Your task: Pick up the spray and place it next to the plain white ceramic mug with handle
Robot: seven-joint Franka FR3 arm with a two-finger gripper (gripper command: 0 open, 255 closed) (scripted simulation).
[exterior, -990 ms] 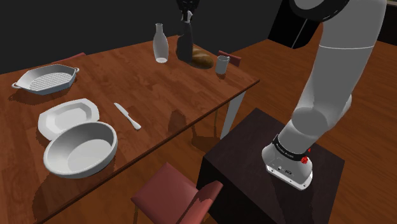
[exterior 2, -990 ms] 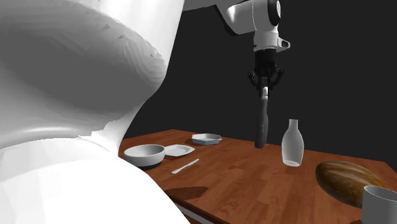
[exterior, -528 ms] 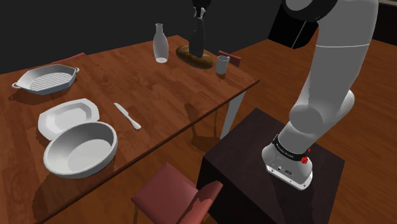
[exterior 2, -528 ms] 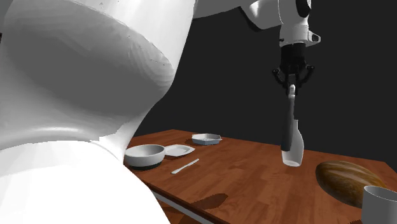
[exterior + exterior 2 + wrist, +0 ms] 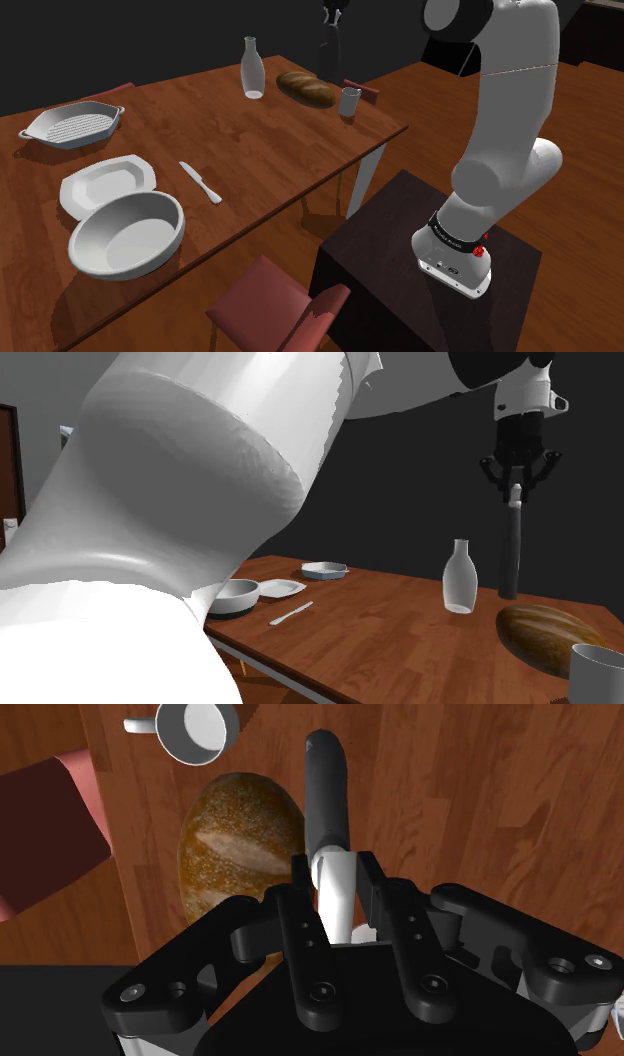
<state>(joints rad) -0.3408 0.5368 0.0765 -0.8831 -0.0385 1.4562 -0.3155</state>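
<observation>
A slim spray bottle with a dark body (image 5: 510,557) and a white neck (image 5: 335,894) hangs upright, well above the wooden table (image 5: 230,140). My gripper (image 5: 517,480) is shut on the white neck, one finger (image 5: 301,909) on each side. In the shoulder view the gripper (image 5: 333,13) is at the top edge with the dark spray bottle (image 5: 325,52) below it, beyond the bread. The pale mug (image 5: 349,102) with a handle stands near the table's right corner. Seen from the wrist, the mug (image 5: 196,726) lies past the bread loaf (image 5: 240,839), and the spray bottle (image 5: 325,789) hangs beside that loaf.
A brown bread loaf (image 5: 307,88) lies between a pale bottle-shaped vase (image 5: 252,68) and the mug. A knife (image 5: 200,182), a bowl (image 5: 126,233), a plate (image 5: 107,183) and a baking dish (image 5: 72,124) sit toward the shoulder view's left. A red chair (image 5: 282,305) stands at the near table edge.
My gripper has carried the spray bottle toward the shoulder view's right, from the bread loaf's left end to near its right end. The grip stayed shut.
</observation>
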